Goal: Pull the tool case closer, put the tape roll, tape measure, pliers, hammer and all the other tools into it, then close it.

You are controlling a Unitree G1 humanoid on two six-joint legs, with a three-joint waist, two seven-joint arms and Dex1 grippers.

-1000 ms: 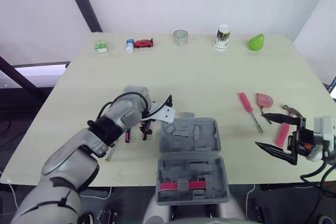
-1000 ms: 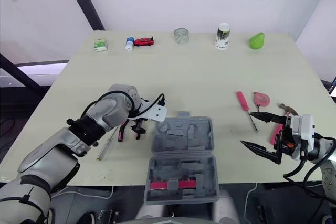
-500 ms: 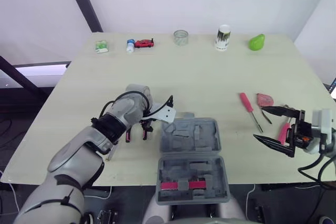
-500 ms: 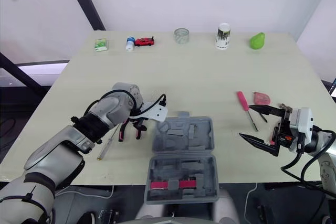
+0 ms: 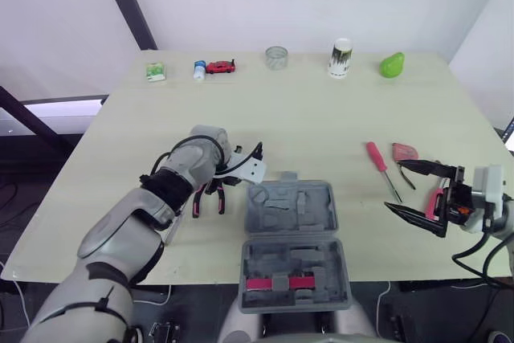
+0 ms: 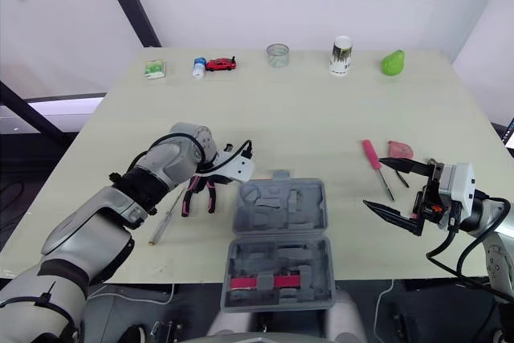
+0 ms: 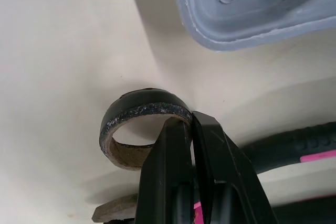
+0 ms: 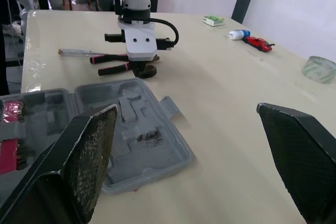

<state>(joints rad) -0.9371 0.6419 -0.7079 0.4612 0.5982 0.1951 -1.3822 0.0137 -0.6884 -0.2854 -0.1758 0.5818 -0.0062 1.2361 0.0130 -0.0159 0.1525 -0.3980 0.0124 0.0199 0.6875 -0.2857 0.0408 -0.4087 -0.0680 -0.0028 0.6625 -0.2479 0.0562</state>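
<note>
The grey tool case (image 5: 321, 198) lies open near the table's front edge, with a pink item in its near half. Just left of it, my left gripper (image 7: 190, 121) is shut on the wall of the black tape roll (image 7: 142, 124), which rests on the table. The black-and-pink pliers (image 5: 209, 198) and a clear-handled screwdriver (image 6: 165, 222) lie beside it. At the right, my right gripper (image 5: 426, 190) hovers open and holds nothing. It is near a pink screwdriver (image 5: 377, 158), a pink tape measure (image 5: 405, 152) and a pink-handled tool (image 5: 436, 198) that the gripper partly hides.
Along the table's far edge stand a green packet (image 5: 155, 72), a small bottle (image 5: 198, 70), a red toy car (image 5: 219, 66), a glass cup (image 5: 276, 57), a paper cup (image 5: 340, 58) and a green pear (image 5: 392, 64). The case's near half reaches the front edge.
My left gripper has closed from wide open onto the tape roll's wall. My right gripper has drifted slightly up the table, still open.
</note>
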